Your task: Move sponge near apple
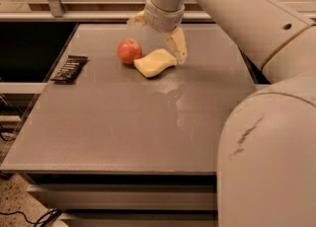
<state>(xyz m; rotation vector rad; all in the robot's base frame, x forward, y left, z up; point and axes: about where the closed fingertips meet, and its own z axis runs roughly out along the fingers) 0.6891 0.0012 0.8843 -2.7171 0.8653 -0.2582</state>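
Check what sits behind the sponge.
The open tool hangs just behind the sponge, one finger close by its right end. The table beneath the sponge is hidden.

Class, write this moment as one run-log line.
end effector: open, above sponge | sponge: on table, beside apple | task: looks done
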